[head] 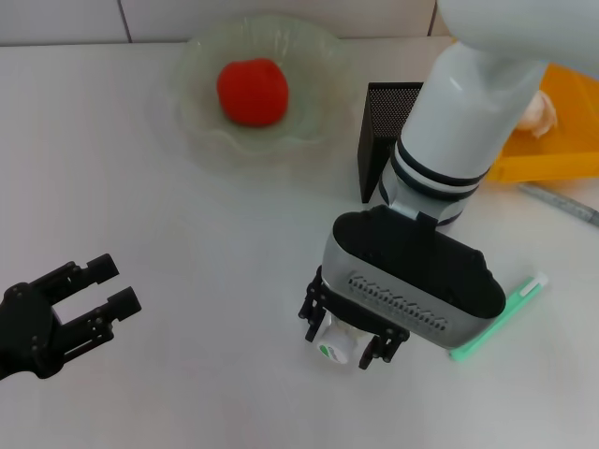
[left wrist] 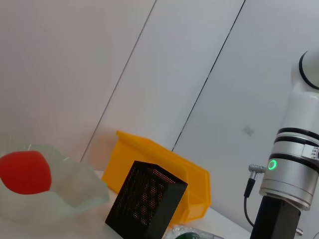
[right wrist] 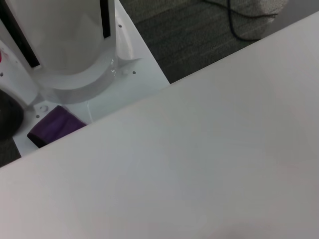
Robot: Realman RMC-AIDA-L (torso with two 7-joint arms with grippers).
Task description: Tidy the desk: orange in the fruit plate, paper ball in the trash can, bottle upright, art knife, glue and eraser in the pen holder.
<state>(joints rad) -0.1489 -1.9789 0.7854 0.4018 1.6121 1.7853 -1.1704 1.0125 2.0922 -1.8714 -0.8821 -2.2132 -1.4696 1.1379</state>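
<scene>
Head view: the right gripper (head: 353,329) hangs over the middle of the white table (head: 187,243), its jaws closing on the bottle (head: 335,343), of which only the white cap end and a bit of green label show beneath it. The left gripper (head: 96,290) hovers at the near left, jaws open and holding nothing. The orange (head: 252,91) lies in the fruit plate (head: 201,56). The pen holder (head: 379,136) stands just beside the trash can (head: 562,140), which holds the paper ball (head: 537,113). A green art knife (head: 501,315) lies on the table by the right arm.
</scene>
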